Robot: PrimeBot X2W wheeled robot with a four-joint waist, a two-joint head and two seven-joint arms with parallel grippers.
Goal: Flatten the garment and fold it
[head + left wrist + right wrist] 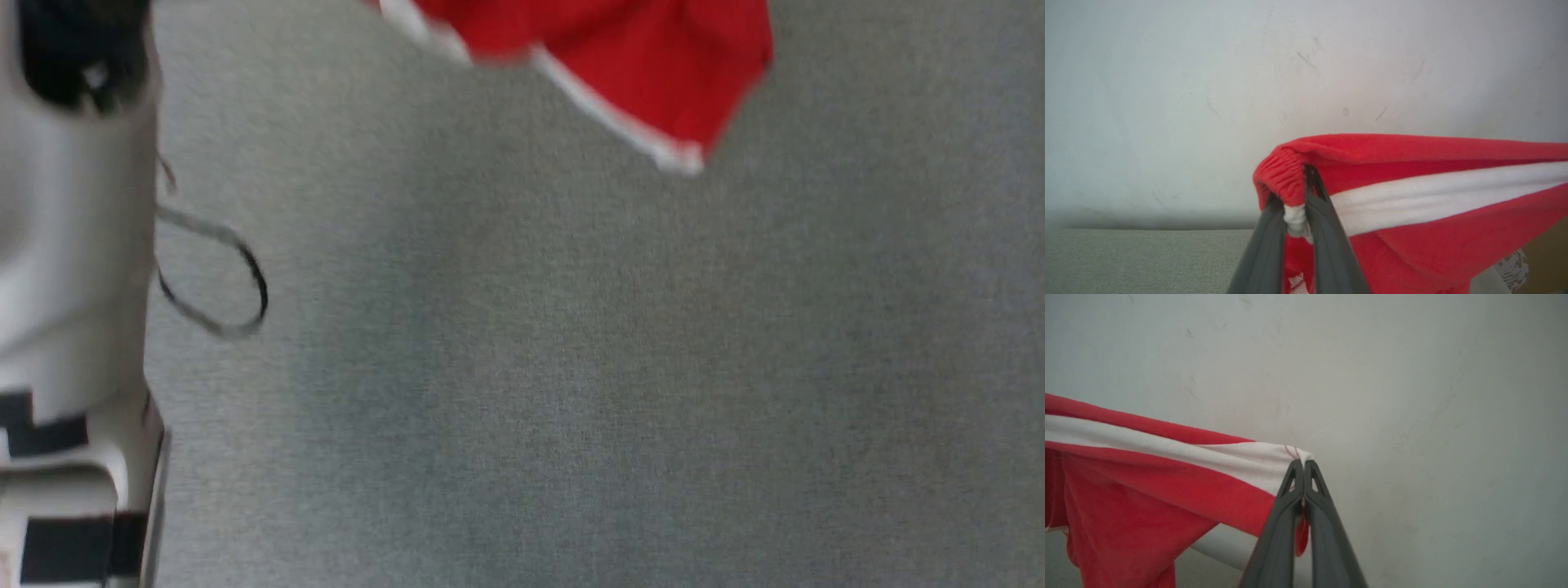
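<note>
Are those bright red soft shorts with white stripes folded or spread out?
Spread, held aloft: red shorts hang stretched between the left gripper and right gripper, both pinching an edge.

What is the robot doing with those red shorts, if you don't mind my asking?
The robot holds the red shorts up off the grey surface, stretched between its two arms. The left jaws are shut on the gathered waistband, the right jaws on the end of the white stripe. The shorts are not yet laid flat or folded.
</note>
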